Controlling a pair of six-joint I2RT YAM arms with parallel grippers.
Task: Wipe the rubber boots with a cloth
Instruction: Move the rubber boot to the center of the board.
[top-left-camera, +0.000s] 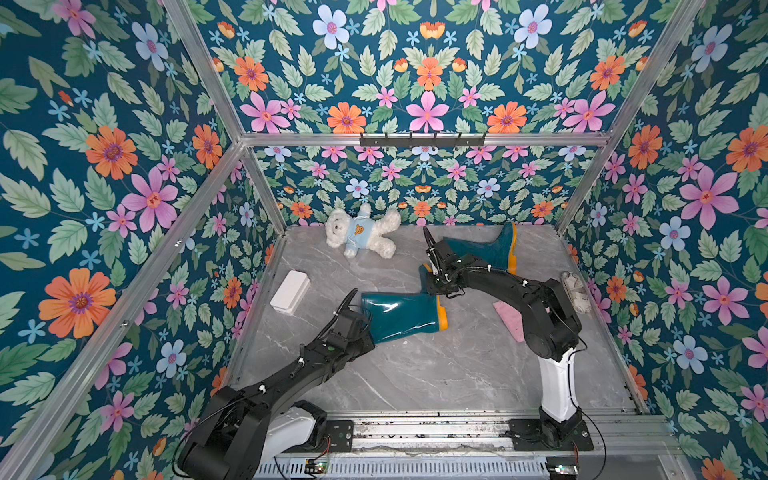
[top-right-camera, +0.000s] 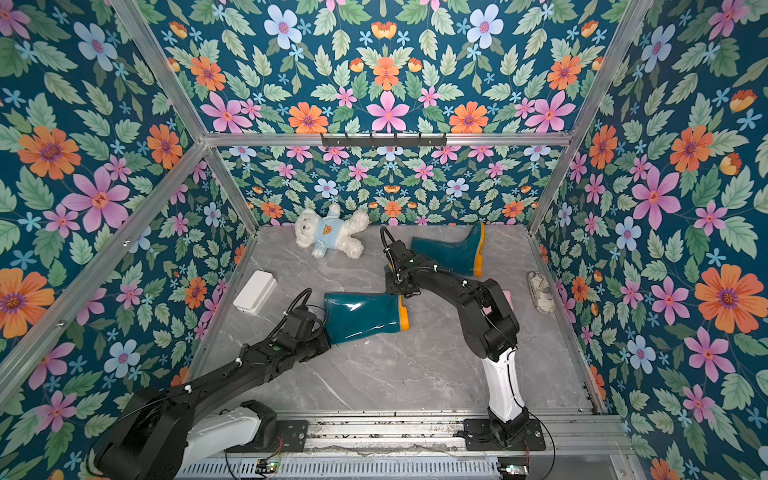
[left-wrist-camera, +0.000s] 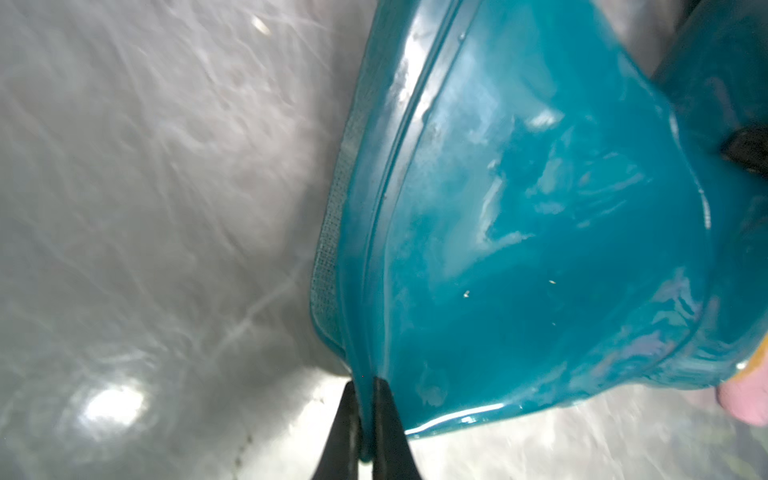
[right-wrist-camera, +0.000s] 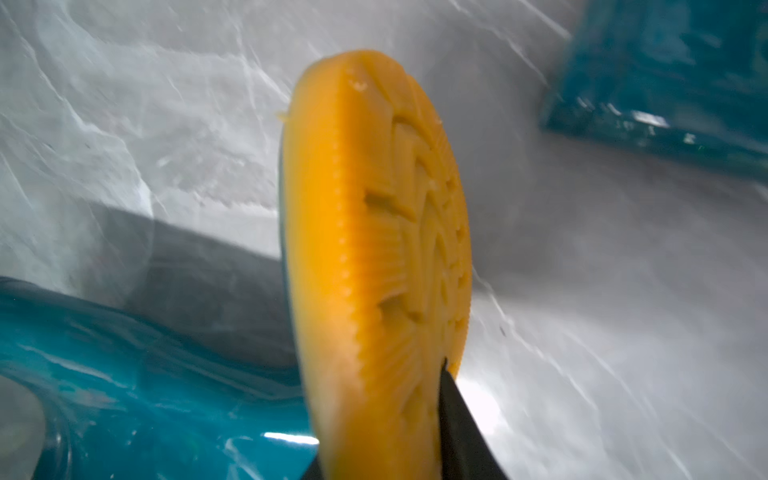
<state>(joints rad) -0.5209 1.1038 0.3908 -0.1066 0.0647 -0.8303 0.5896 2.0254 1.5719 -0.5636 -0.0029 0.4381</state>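
Well, my left pincer (left-wrist-camera: 365, 384) is pinched tight on the cuff of the held boot (left-wrist-camera: 540, 249). Its two black fingers (left-wrist-camera: 386, 415) stand almost together, with only the thin teal rim between them. From that grip the glossy shaft runs across the marble table (top-left-camera: 436, 374) to my right pincer (right-wrist-camera: 380, 411), which sits at the toe.

There the jaws stand narrow about the toe tip. One finger (right-wrist-camera: 457, 415) lies against the ribbed tread of the orange-yellow sole (right-wrist-camera: 374, 249). The other is nearly all hidden behind the teal upper, so I read it as a grip on the toe.

The held boot lies on its side between my two pincers, mouth at the left one and toe at the right one. Whether it rests on the table or hangs just clear of it I cannot tell.

The second boot (top-left-camera: 482, 249) lies on its side just beyond my right pincer, on the side away from my left one. The pink cloth (top-left-camera: 509, 320) lies on the table out past my right pincer, partly hidden under that arm's elbow, and neither pincer touches it. A crumpled grey-white bundle (top-left-camera: 575, 291) sits farther out the same way, by the wall.

A white teddy bear (top-left-camera: 359, 232) lies beyond both pincers, by the back wall. A white box (top-left-camera: 290, 292) lies near my left pincer, on the side away from the right one.
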